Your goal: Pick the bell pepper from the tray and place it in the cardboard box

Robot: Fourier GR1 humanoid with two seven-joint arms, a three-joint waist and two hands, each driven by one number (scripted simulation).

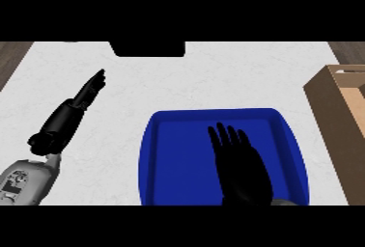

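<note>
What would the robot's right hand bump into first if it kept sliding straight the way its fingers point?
Probably the far wall of the blue tray. The right hand is open over the tray, fingers pointing at that wall. If it rides above the rim, which I cannot judge, the white counter comes next.

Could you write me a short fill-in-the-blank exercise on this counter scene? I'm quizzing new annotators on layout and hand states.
1. The right hand hovers, fingers straight, over the ____ tray.
2. The cardboard box stands at the tray's ____ side.
3. The left hand is over the white counter, ____ of the tray.
4. The bell pepper is ____ in this view.

Missing words: blue; right; left; not visible
</note>
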